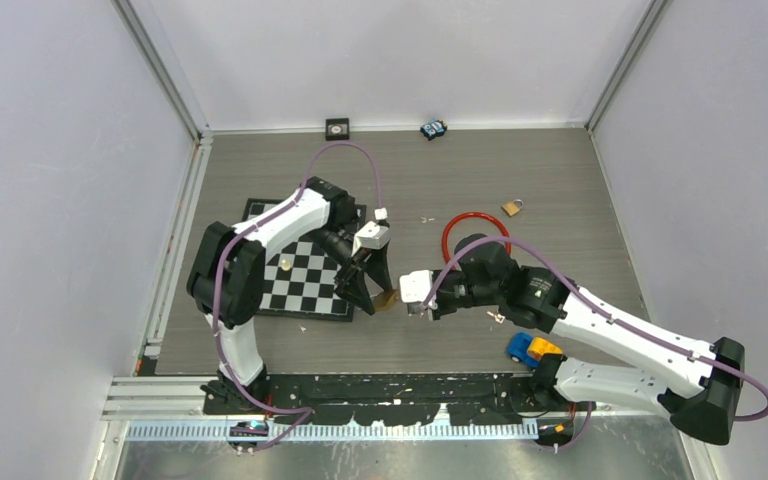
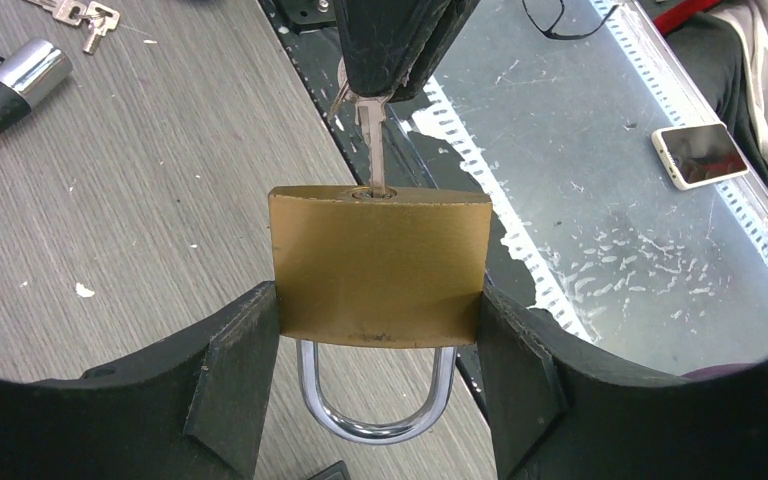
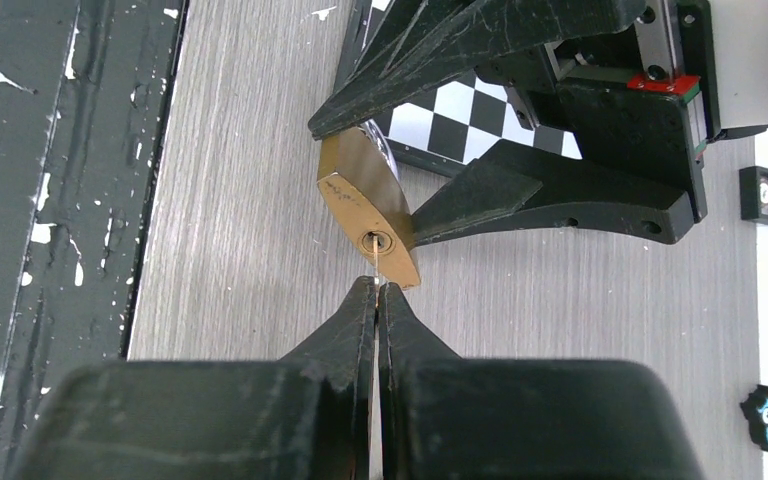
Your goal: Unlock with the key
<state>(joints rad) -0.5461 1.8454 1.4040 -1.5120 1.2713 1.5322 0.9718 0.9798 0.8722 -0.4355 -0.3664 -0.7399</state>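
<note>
Left gripper (image 2: 380, 345) clamps your rectangular brass padlock (image 2: 378, 265) by its flanks, keyway facing 3 for straight entry | right gripper (image 3: 377, 300) pinched on thin silver metal key (image 2: 373, 150), tip seated | padlock held at black-and-white chequered board (image 1: 305, 285) 4 o'clock

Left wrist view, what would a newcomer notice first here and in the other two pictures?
A brass padlock is clamped in the left gripper, around the middle of the table's near side. The right gripper, shut on a key, has the key's tip in the padlock's keyhole. Beside them lies a black-and-white chessboard.
</note>
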